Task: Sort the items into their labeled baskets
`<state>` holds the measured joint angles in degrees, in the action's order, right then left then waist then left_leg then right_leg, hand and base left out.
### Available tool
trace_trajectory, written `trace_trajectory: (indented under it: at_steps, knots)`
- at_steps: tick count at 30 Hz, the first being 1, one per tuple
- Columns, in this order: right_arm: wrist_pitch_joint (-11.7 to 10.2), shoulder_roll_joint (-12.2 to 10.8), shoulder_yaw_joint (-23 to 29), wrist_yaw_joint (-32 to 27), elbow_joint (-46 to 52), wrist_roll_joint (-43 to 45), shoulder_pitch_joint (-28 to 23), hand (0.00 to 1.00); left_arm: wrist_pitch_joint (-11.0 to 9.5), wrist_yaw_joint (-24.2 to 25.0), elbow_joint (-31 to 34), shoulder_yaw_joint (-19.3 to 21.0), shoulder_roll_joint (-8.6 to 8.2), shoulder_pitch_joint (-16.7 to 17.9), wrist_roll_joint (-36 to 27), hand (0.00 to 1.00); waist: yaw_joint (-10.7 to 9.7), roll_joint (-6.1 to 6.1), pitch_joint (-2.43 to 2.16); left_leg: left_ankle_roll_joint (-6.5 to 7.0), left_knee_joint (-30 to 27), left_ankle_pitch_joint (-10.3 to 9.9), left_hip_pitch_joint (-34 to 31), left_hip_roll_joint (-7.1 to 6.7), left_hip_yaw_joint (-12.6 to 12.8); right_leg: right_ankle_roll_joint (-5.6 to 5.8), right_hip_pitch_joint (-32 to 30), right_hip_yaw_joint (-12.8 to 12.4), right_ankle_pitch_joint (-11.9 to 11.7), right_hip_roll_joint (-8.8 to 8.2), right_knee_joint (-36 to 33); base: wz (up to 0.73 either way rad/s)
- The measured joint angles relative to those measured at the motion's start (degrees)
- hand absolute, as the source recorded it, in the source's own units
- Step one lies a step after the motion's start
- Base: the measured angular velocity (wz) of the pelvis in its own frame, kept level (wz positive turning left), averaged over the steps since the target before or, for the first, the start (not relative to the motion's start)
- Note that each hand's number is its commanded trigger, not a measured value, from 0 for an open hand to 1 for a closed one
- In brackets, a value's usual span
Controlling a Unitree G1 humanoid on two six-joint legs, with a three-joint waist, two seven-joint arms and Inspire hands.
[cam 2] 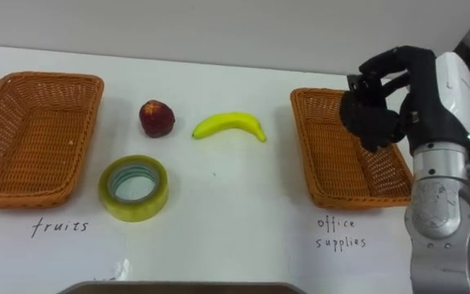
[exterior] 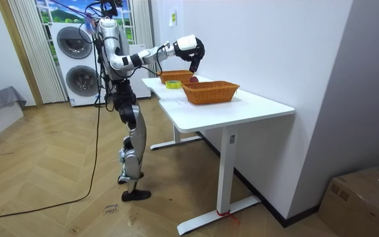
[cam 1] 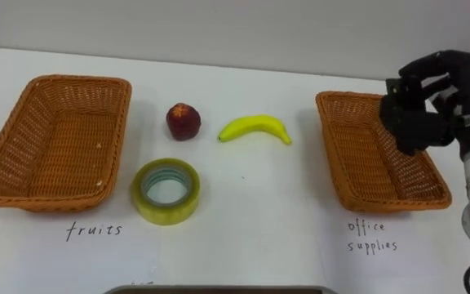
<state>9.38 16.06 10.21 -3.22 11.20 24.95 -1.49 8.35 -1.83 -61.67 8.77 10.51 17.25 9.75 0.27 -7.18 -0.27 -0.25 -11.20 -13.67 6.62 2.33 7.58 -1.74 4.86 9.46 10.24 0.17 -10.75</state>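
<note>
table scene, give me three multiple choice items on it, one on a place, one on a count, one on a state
1. Where is the right robot hand?
A) above the office supplies basket
B) flat on the table
C) hanging at the robot's side

2. How many loose things lie between the two baskets?
A) two
B) three
C) five

3. What state is the fruits basket in?
A) full of fruit
B) tipped over
C) empty

Answers:
1 A, the hand hovers over that basket's right side.
2 B, there are a red apple, a banana and a yellow tape roll.
3 C, bare wicker shows inside.
</note>
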Motion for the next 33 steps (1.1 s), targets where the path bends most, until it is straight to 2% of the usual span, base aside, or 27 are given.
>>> trace_trajectory:
  at_steps: [6, 11, 12, 13, 14, 15, 22, 33]
  knots:
    - [0.0, 0.0, -0.13, 0.01, -1.46, -2.26, -1.66, 1.0, -0.05, 0.0, -0.2, -0.11, 0.08, -0.28, -0.06, 0.0, 0.07, -0.03, 0.13, 0.04, -0.02, -0.04, -0.08, -0.01, 0.05, 0.0, -0.03, 0.0, 0.0, 0.0, -0.01, 0.0]
    - [0.0, 0.0, -0.12, 0.01, -1.62, -2.26, -1.85, 1.0, -0.11, 0.01, -0.22, -0.14, 0.09, -0.3, -0.06, 0.0, -0.01, 0.51, 0.5, 0.03, 0.02, -0.03, -0.06, 0.01, 0.05, 0.0, -0.18, 0.02, 0.0, 0.03, -0.08, 0.0]
    - [0.0, 0.0, -0.13, 0.01, -1.62, -2.28, -1.85, 0.68, -0.11, 0.01, -0.22, -0.14, 0.09, -0.31, -0.06, 0.0, -0.03, 0.56, 0.54, 0.03, 0.03, -0.04, -0.09, 0.01, 0.06, 0.0, -0.2, 0.06, 0.0, 0.03, -0.08, 0.0]
    - [0.0, 0.0, -0.13, 0.01, -1.62, -2.45, -1.86, 0.3, -0.11, 0.01, -0.22, -0.15, 0.11, -0.31, -0.06, 0.0, -0.06, 0.61, 0.56, 0.03, 0.11, -0.04, -0.21, 0.01, 0.06, 0.0, -0.22, 0.1, 0.0, 0.03, -0.08, 0.0]
    - [0.0, 0.0, -0.13, 0.01, -1.62, -2.57, -1.86, 0.06, -0.1, 0.01, -0.22, -0.16, 0.12, -0.3, -0.05, 0.0, -0.03, 0.63, 0.54, 0.03, 0.24, -0.04, -0.24, 0.01, 0.08, 0.0, -0.24, 0.1, 0.0, 0.04, -0.08, 0.0]
    - [-0.01, 0.02, -0.12, 0.01, -1.62, -2.63, -1.86, 0.0, -0.09, 0.01, -0.22, -0.2, 0.12, -0.3, -0.06, 0.0, -0.03, 0.65, 0.53, 0.03, 0.27, -0.04, -0.24, 0.01, 0.09, 0.0, -0.24, 0.1, 0.0, 0.04, -0.07, 0.0]
    - [-0.02, 0.02, -0.58, 0.12, -1.63, -3.65, -1.86, 0.0, 0.0, -0.11, -0.22, -1.25, 0.12, -0.79, -0.08, 0.0, -0.01, 1.23, 0.15, 0.03, 0.21, -0.04, 0.01, -0.01, 0.26, 0.01, -0.22, 0.18, 0.0, 0.04, -0.1, 0.0]
    - [-0.02, 0.02, -0.99, 0.14, -1.78, -3.96, -1.86, 0.0, -0.01, -1.83, -0.22, -2.21, 0.08, -1.28, -0.07, 0.0, 0.03, 1.38, 0.17, 0.03, 0.01, -0.03, 0.13, -0.06, 0.24, 0.01, -0.07, 0.01, 0.0, 0.07, -0.64, 0.0]
